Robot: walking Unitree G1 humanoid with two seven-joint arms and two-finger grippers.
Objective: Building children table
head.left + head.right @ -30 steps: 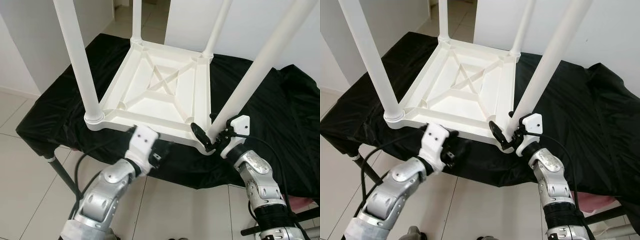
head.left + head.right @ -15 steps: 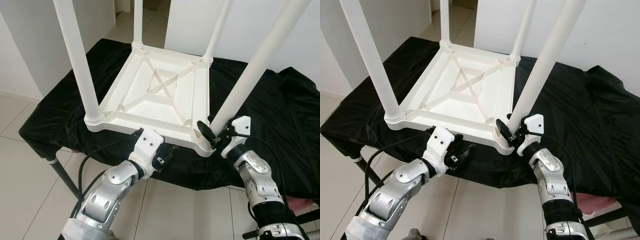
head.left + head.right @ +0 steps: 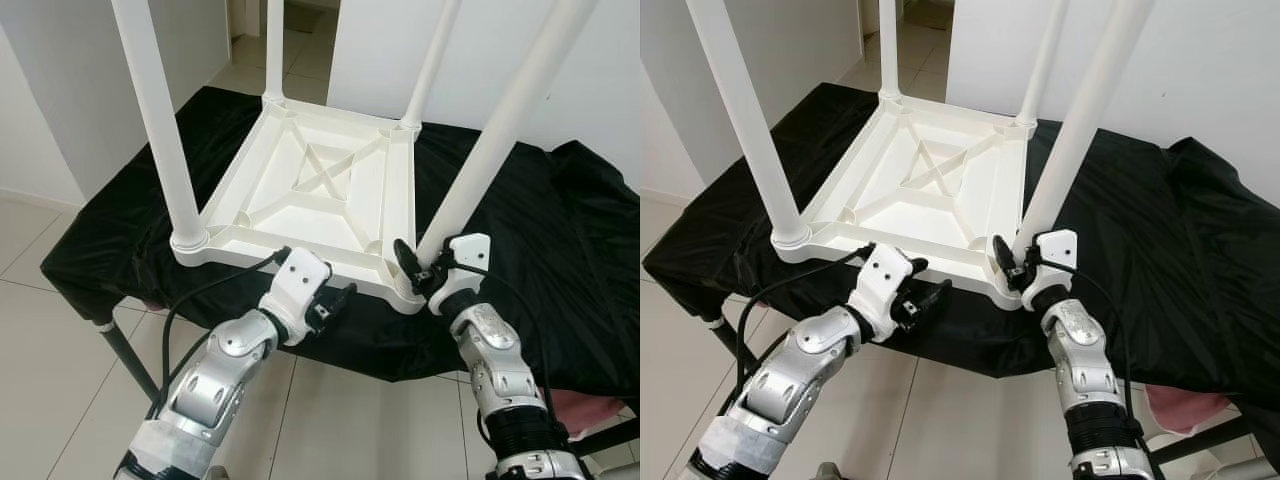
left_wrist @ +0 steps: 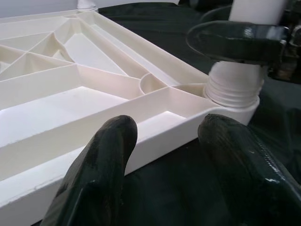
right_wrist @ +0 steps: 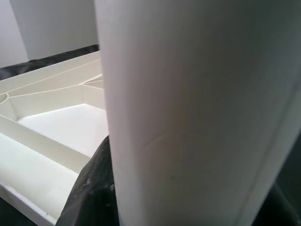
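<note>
Children table [image 3: 320,195] lay upside down on a worktop [image 3: 560,240] covered with black cloth, its ribbed white underside facing up. Four white legs stood in the corner sockets: the near left leg [image 3: 158,120], the two far legs, and the near right leg [image 3: 500,140]. So most of the building looked done, as far as the pictures showed.

The right end effector [image 3: 412,272] was closed on the near right leg, just above its threaded base at the corner socket [image 4: 233,89]. In the right wrist view the white leg stood very close to the camera with a black finger [image 5: 91,188] against it. My judgement was that this last leg was being screwed tight, and I could not tell if it was fully seated. After that, what seemed left was to release the leg and to turn the table on its feet.

The left end effector [image 3: 335,300] was open and held nothing. It hovered just in front of the near edge of the table, and in the left wrist view its two black fingers [image 4: 101,165] stood apart before the white rim.

No brand, label or writing could be read on the table or the cloth
</note>
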